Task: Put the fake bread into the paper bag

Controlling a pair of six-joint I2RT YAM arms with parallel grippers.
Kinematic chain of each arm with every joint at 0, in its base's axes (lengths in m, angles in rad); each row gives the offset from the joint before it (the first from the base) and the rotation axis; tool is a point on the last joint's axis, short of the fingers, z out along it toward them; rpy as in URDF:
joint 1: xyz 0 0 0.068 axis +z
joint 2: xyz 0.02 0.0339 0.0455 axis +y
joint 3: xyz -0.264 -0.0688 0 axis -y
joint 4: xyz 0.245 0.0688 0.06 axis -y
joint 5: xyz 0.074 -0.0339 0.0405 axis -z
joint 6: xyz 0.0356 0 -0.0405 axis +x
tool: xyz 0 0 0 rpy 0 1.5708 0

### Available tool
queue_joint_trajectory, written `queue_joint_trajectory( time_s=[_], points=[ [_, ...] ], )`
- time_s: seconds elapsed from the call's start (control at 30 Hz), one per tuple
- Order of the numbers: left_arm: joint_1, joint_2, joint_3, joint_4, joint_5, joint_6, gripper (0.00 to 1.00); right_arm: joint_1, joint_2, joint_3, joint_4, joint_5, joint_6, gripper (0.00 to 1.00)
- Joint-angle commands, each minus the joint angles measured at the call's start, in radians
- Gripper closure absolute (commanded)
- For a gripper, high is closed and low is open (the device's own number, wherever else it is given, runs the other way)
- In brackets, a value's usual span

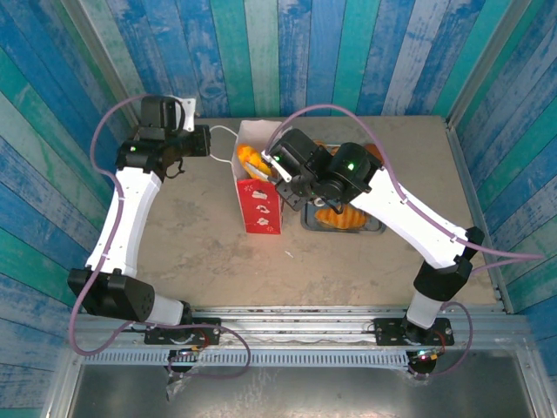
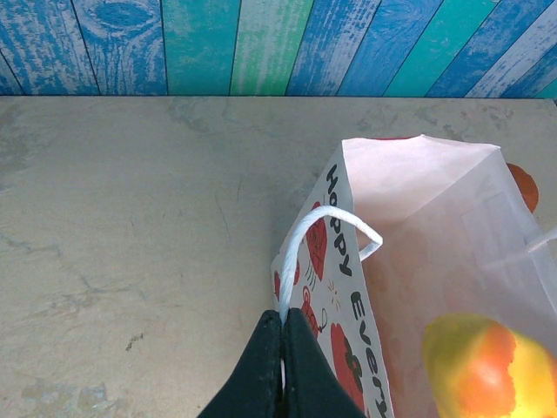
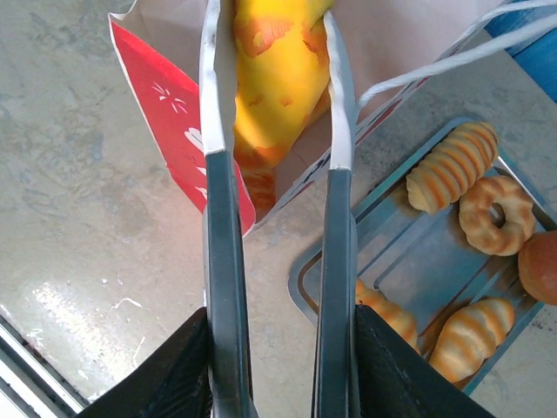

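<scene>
Golden bread piece [image 3: 277, 78] lies straight ahead of the right fingers [image 3: 187, 374], lengthwise in the metal tongs [image 3: 218, 218] they clench, at the mouth of the paper bag [image 3: 170, 113]. Left fingers [image 2: 261, 374] pinch its cord handle [image 2: 300, 252].

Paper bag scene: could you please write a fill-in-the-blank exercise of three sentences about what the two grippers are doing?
1. The left gripper is shut on the white cord ____ of the paper bag.
2. The right gripper holds metal ____, which pinch a yellow piece of fake bread at the bag's mouth.
3. The ring-shaped pastry lies on the grey ____ beside the bag.
Missing words: handle; tongs; tray.
</scene>
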Motion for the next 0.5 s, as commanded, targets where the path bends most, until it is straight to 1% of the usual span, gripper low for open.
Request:
queue_joint_trajectory(
  time_s=[0.0,0.27,0.47],
  points=[
    [0.004,-0.039,0.004,0.014,-0.004,0.002,0.94,0.007,-0.009,-0.001,-0.015,0.022,0.009,0.56],
    [0.004,-0.038,0.009,0.011,-0.002,0.004,0.94,0.007,-0.011,0.002,-0.015,0.043,0.01,0.51],
    [0.004,-0.037,0.008,0.011,0.001,0.005,0.94,0.006,-0.01,0.007,-0.016,0.051,0.011,0.5]
  ],
)
